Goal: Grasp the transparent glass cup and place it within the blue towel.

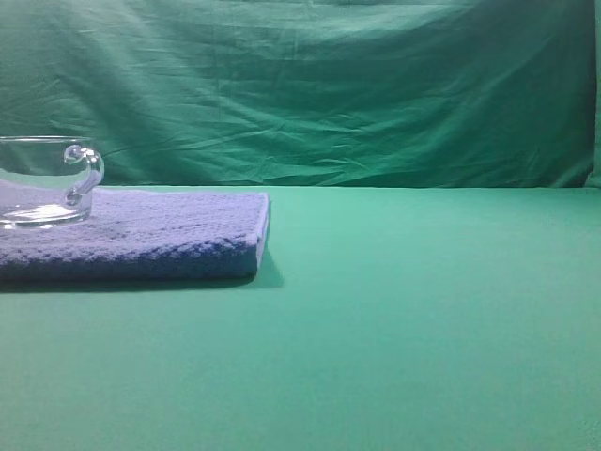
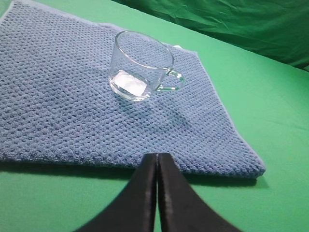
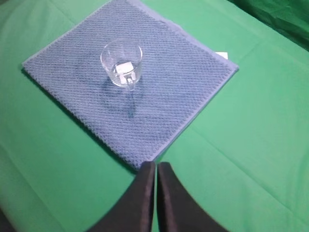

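Exterior high view, far left: the transparent glass cup (image 1: 42,183) stands upright on the blue towel (image 1: 169,230), cut off by the left frame edge, its curled handle pointing right. The towel lies flat on the green worktop (image 1: 423,319), its right edge ending left of centre. The right half of the worktop shows only green cloth, with a creased green backdrop (image 1: 329,85) behind.

Left wrist view: cup (image 2: 142,65) upright on the far part of the towel (image 2: 63,106), well inside its edges, handle to the right. Left tool (image 2: 157,162) at the bottom of the frame, just above the towel's near edge; its two black fingers are pressed together with only a thin seam between, nothing in them. Apart from the cup.

Right wrist view: towel (image 3: 169,92) seen as a diamond, cup (image 3: 122,62) upright left of its middle, handle toward the camera. A small white tag (image 3: 221,55) shows at the towel's right corner. Right tool (image 3: 156,169) near the towel's near corner, fingers closed flat against each other, holding nothing, well apart from the cup.
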